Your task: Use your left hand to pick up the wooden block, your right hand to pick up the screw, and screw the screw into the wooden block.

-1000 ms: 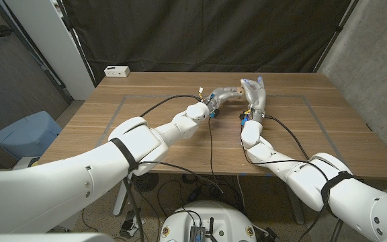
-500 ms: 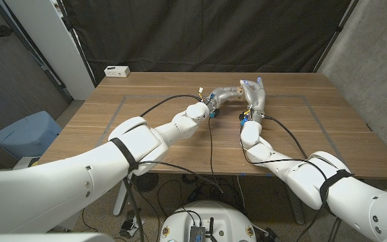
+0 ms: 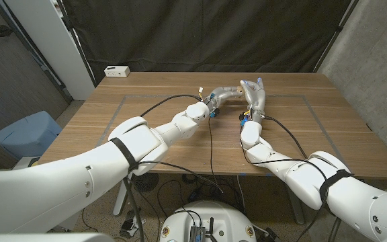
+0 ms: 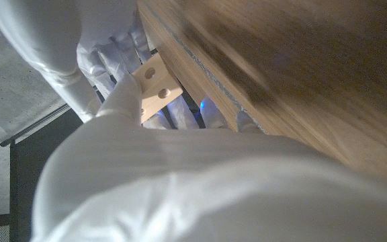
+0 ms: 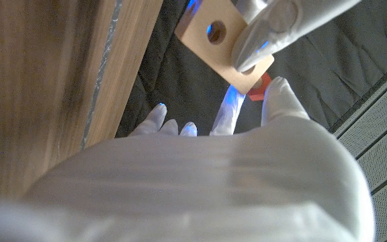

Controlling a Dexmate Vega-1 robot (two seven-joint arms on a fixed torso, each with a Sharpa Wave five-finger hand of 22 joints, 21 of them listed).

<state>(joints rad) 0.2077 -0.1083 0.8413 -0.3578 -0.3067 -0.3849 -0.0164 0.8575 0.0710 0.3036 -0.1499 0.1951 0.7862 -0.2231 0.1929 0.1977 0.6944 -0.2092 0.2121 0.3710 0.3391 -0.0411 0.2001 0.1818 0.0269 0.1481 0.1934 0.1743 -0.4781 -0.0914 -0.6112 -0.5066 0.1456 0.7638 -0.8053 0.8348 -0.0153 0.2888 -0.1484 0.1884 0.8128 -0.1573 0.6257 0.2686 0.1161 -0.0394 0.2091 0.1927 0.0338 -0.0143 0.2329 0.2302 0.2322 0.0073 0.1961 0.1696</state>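
Note:
Above the far middle of the table, my left hand (image 3: 222,95) holds the pale wooden block (image 3: 237,89) off the surface. In the left wrist view the block (image 4: 154,81) shows two round holes between that hand's fingers. My right hand (image 3: 255,97) stands right beside the block with its fingers pointing up. In the right wrist view a small red piece, the screw (image 5: 261,85), sits pinched between my right hand's fingertips (image 5: 281,101) against the block (image 5: 215,37), just beneath my left hand's fingers (image 5: 274,27). The screw's shaft is hidden.
The wooden table (image 3: 153,107) carries a white box (image 3: 117,70) at its far left corner. Black cables (image 3: 210,134) trail from both wrists across the table. A blue bin (image 3: 25,134) stands on the floor to the left. A dark curtain hangs behind.
My right hand has stayed beside the block. The left hand and the block have stayed in place.

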